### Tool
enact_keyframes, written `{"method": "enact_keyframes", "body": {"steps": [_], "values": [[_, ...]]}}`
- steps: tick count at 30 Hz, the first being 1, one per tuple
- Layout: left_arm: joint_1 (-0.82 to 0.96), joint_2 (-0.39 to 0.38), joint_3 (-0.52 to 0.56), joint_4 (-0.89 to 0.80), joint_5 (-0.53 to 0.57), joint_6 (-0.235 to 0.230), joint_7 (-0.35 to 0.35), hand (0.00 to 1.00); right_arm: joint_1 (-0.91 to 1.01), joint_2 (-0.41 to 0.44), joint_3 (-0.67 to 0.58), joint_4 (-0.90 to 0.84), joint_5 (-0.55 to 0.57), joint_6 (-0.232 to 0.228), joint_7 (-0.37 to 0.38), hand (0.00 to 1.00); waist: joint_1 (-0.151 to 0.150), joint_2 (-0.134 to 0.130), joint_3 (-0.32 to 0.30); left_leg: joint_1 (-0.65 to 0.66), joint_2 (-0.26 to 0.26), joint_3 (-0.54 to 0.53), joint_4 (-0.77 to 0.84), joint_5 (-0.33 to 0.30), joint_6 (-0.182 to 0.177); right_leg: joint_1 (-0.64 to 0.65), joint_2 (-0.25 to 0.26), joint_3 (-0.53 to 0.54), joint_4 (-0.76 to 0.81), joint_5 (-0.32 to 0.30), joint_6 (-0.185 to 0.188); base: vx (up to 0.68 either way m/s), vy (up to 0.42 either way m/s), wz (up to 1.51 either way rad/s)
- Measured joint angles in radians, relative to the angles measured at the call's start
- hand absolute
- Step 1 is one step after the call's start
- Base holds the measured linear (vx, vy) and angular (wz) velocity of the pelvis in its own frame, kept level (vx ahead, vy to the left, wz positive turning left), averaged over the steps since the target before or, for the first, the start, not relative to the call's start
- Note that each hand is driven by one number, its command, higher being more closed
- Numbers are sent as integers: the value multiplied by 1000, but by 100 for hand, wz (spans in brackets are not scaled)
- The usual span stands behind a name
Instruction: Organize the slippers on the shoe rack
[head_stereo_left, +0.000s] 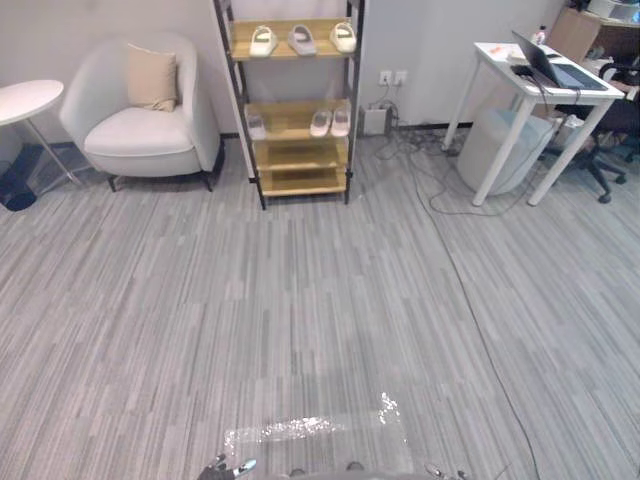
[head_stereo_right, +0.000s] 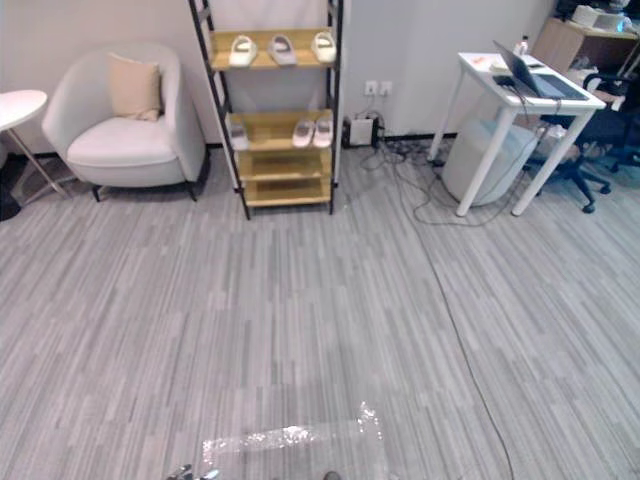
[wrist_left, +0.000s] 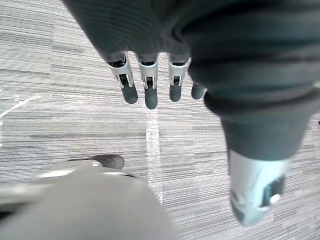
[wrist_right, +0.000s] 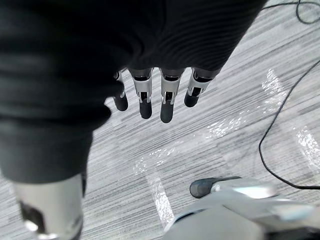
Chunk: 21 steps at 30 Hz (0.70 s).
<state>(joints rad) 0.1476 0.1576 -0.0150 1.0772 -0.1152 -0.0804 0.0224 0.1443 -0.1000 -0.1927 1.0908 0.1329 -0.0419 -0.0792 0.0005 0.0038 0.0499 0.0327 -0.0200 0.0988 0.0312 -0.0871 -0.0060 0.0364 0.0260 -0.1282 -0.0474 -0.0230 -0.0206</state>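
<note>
Wooden shoe rack holding six slippers

Left eye view: three slippers are sitting on the top shelf and three on the middle, each lying front-to-back.
Left wrist view: the left hand is hanging straight-fingered and empty.
Right wrist view: the right hand is doing likewise.

Bright, even indoor light falls from above over the grey floor; a shiny strip of tape at the lower middle throws white glare; soft shadow pools under the armchair at upper left; glare streaks the floor past the left hand and the right hand, whose covers read near black.
</note>
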Motion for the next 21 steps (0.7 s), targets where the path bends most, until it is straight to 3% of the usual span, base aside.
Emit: {"method": "enact_keyframes", "body": {"steps": [21], "values": [[-39,-3,18,35,28,-2,0,0,-104,51,3,21,-36,-10,-1,0,7,-9,42,64,-10,-28,-66,19,7,60,-4,-29,-46,4,15,3,6,3]]}}
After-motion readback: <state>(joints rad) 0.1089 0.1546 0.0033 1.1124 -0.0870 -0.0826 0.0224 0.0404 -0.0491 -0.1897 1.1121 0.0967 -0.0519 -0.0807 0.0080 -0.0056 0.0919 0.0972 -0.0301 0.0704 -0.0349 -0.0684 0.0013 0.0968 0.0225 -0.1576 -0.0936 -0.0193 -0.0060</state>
